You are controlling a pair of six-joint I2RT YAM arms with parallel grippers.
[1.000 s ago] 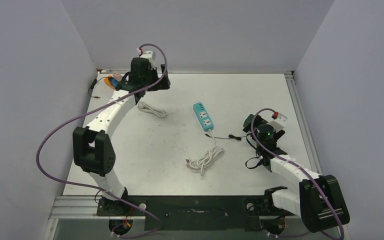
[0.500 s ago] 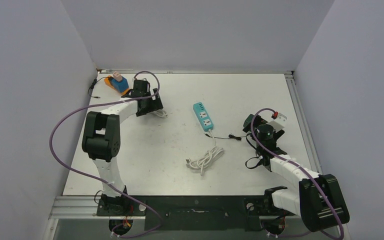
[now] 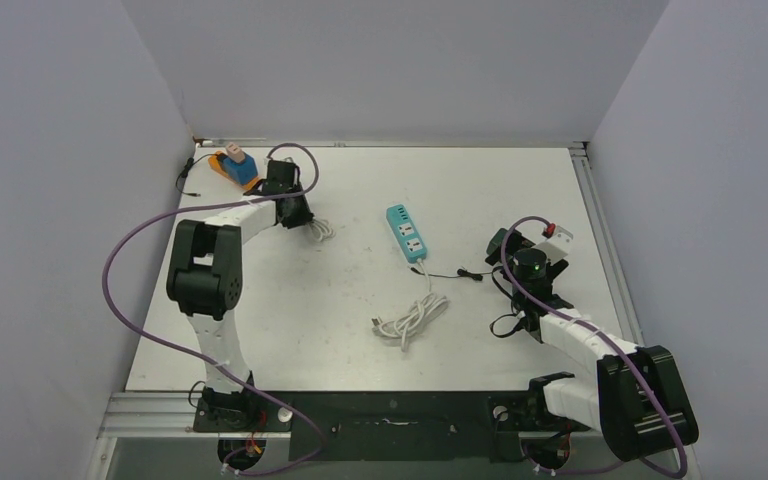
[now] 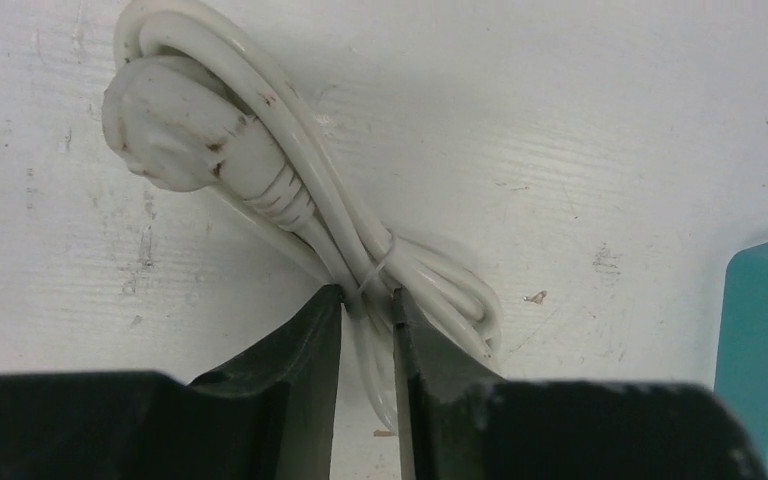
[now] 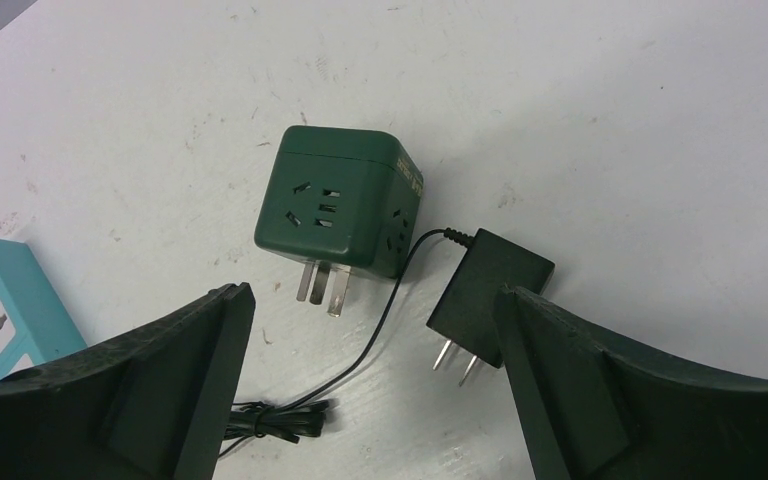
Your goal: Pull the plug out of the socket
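The blue plug point(image 3: 241, 167) with its pale pink top sits in the orange socket point(image 3: 221, 166) at the table's far left corner. My left gripper point(image 3: 298, 214) is down on the table to the right of them, apart from both. In the left wrist view its jaws point(image 4: 368, 305) are shut on the tied white cord bundle point(image 4: 260, 170). My right gripper point(image 5: 372, 295) stands open at the right side of the table, over a green adapter cube point(image 5: 335, 200) and a small black block point(image 5: 490, 295) on a thin black wire, holding nothing.
A teal power strip point(image 3: 408, 232) lies mid-table with its white cord coiled point(image 3: 410, 318) toward the near edge. Grey walls stand close behind and left of the socket. The teal strip's edge shows in both wrist views point(image 4: 765, 340) point(image 5: 5, 300).
My left arm has come down from beside the socket to the white cord bundle on the table, and its jaws have shut on the cord. The right arm has stayed put.
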